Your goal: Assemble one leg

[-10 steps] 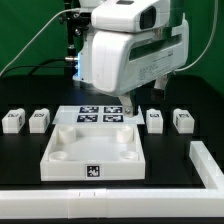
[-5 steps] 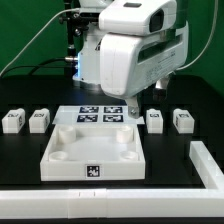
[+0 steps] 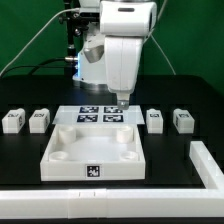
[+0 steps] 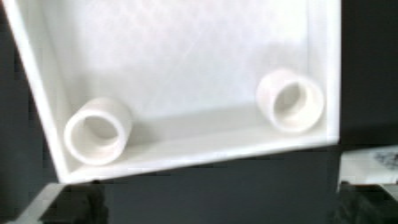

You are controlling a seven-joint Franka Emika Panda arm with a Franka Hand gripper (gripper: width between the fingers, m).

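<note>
Beside the tabletop, leg lying end-on.

A lab (green backdrop, tagged marker board).

A green backdrop stands behind the matte black table under even, bright light.

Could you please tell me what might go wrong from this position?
The gripper hangs above the tabletop, holding no leg; going straight down could strike the far rim of the tabletop. The nearest leg lies close to the tabletop, so a finger might catch that rim during the grasp.
</note>
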